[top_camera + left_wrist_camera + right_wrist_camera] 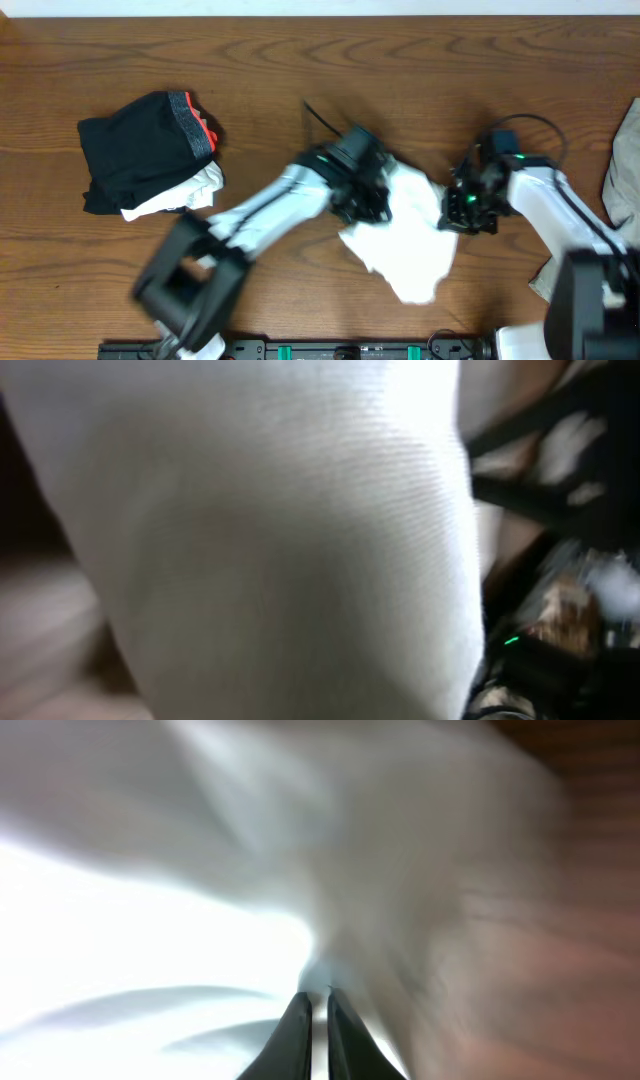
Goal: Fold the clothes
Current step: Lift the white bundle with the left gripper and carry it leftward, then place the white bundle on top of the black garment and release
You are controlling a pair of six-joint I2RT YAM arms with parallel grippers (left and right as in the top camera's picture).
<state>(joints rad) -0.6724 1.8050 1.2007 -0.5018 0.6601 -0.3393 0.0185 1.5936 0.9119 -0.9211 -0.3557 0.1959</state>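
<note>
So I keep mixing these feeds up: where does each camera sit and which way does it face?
Overhead: above the table, looking straight down; both arms show, left gripper and right gripper at the white cloth.
Left wrist: on the left arm, pressed up to the cloth; no fingers visible.
Right wrist: on the right arm, looking along its shut fingers into cloth.
Shared: all show the white cloth.

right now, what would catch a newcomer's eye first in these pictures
The crumpled white shirt in the middle of the table, with the left hand pinching its left edge and the right hand at its right edge. Next, the black garment with a grey-orange band, bunched at the far left, with a bit of white cloth poking out beneath it.
</note>
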